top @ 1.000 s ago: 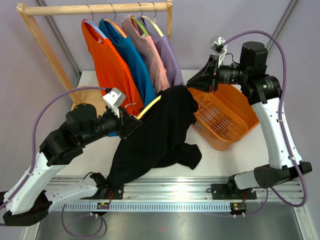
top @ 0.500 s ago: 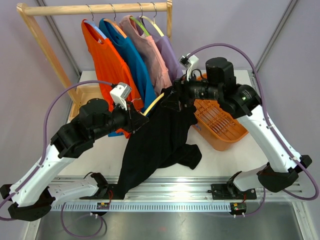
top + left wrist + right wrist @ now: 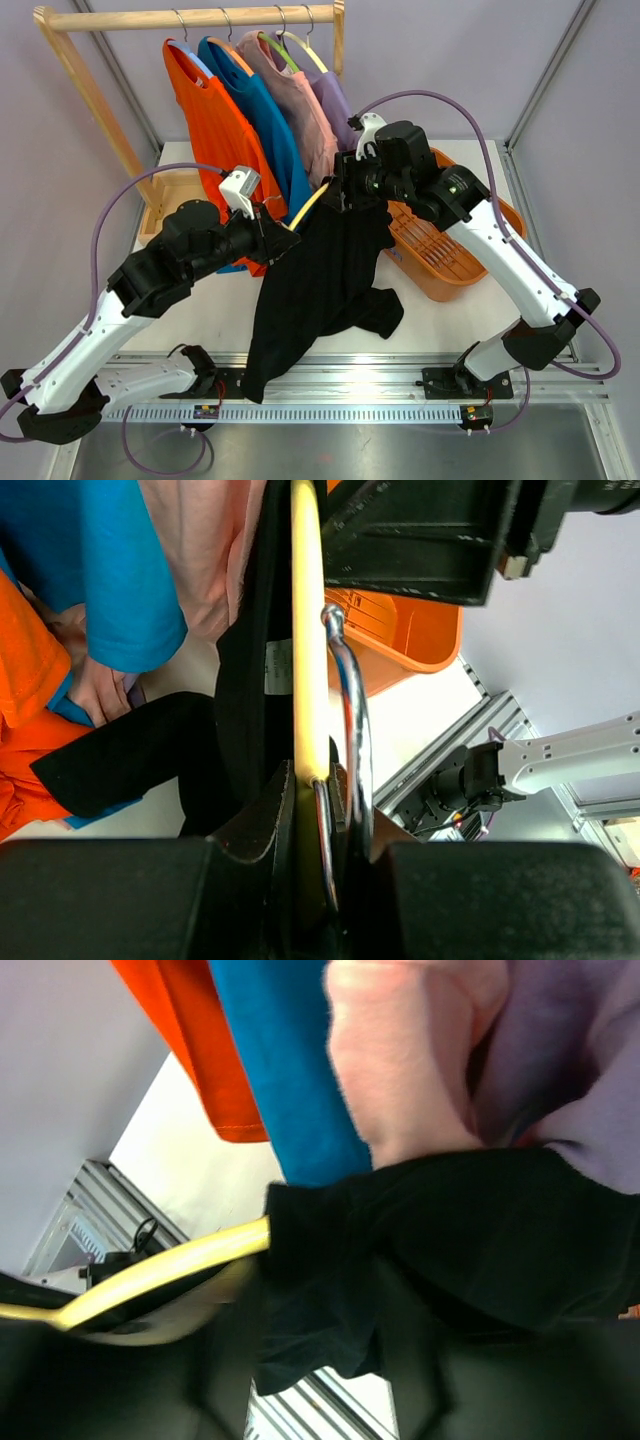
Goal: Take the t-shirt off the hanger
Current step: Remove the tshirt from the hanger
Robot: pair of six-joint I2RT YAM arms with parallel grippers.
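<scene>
Two right fingers [image 3: 215, 1360] flank the black t-shirt [image 3: 450, 1250].

Black t-shirt [image 3: 325, 285]: soft matt cloth. Yellow hanger [image 3: 306, 630]: smooth, looks plastic; its hook [image 3: 347, 710] shiny metal. Clothes rail [image 3: 190, 17]: bare wood. Orange basket [image 3: 440, 285]: glossy plastic.

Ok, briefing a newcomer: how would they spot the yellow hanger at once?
Find the wooden rail at the back with four coloured shirts. In front hangs a black t-shirt. The yellow hanger sticks out of its top, the only hanger off the rail.
</scene>
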